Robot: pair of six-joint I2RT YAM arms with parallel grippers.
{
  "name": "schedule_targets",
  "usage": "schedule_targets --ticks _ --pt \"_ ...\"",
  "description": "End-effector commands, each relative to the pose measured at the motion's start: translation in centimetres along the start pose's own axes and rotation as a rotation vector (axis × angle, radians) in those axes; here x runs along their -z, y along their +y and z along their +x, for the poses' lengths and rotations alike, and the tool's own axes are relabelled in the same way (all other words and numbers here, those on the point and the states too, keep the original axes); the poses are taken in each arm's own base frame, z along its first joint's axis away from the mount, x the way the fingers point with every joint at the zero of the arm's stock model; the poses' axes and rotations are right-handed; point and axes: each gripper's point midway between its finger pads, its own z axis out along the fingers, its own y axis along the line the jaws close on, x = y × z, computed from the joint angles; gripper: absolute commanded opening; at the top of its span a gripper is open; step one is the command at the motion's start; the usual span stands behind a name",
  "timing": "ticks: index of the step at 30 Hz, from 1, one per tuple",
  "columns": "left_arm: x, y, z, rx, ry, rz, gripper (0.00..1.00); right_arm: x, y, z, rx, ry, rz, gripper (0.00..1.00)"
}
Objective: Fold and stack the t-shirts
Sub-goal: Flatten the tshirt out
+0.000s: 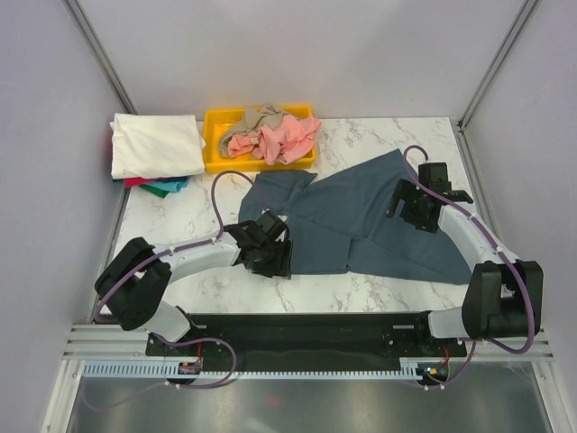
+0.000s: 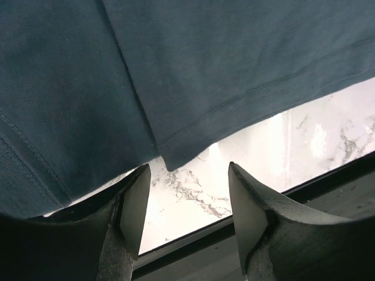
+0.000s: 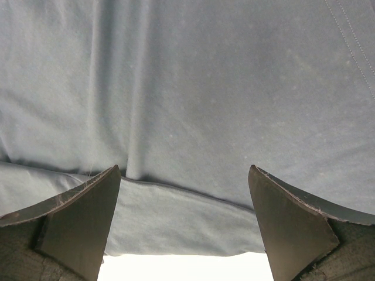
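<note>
A large dark slate-blue t-shirt (image 1: 361, 216) lies partly folded on the marble table. My left gripper (image 1: 269, 251) is open at the shirt's near-left corner; in the left wrist view the hem (image 2: 234, 111) hangs just beyond my left gripper (image 2: 187, 175), which holds nothing. My right gripper (image 1: 416, 206) is open over the shirt's right side; in the right wrist view a folded edge of the cloth (image 3: 187, 216) lies between the fingers of my right gripper (image 3: 184, 181). Salmon-pink (image 1: 275, 140) and tan (image 1: 261, 115) shirts lie crumpled in the yellow bin.
A yellow bin (image 1: 215, 144) stands at the back. A stack of folded shirts sits at the back left, cream-white (image 1: 155, 144) on top, red (image 1: 135, 181) and teal (image 1: 167, 187) edges below. The black base rail (image 1: 306, 325) runs along the near edge.
</note>
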Motion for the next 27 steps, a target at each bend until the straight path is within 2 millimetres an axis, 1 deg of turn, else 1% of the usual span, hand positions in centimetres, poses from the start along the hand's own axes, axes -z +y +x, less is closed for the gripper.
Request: schedule_targets --ticks 1,4,10,11,17,20,21,23,26,27 --pt "-0.2 -0.3 -1.3 -0.011 -0.027 -0.018 0.63 -0.3 0.0 -0.9 0.014 -0.03 0.006 0.98" --pt "-0.5 -0.7 -1.7 -0.016 -0.031 -0.014 0.6 -0.4 0.1 -1.0 0.014 -0.028 0.006 0.98" --pt "-0.1 -2.1 -2.7 -0.023 -0.051 0.026 0.55 -0.7 -0.1 -0.7 0.017 -0.021 0.013 0.98" --pt "-0.1 -2.3 -2.8 -0.025 -0.052 0.029 0.53 -0.7 -0.1 -0.8 0.018 -0.023 0.013 0.98" --pt "-0.5 -2.6 -2.7 -0.03 -0.042 0.026 0.45 -0.7 -0.1 -0.8 0.016 -0.024 0.011 0.98" --pt "-0.6 -2.5 -2.6 -0.03 -0.037 0.023 0.37 -0.7 -0.1 -0.7 0.018 -0.022 0.01 0.98" --pt "-0.6 -2.5 -2.6 -0.028 -0.039 0.022 0.33 -0.8 -0.2 -0.6 0.018 -0.021 0.012 0.98" --pt "-0.6 -2.4 -2.7 -0.028 -0.043 0.017 0.3 -0.8 -0.1 -0.5 0.019 -0.019 0.011 0.98" --pt "-0.6 -2.2 -2.8 -0.031 -0.051 0.004 0.24 -0.8 -0.2 -0.6 0.018 -0.02 0.011 0.98" --pt "-0.6 -2.0 -2.8 -0.032 -0.052 -0.003 0.14 -0.9 -0.2 -0.5 0.016 -0.019 0.011 0.98"
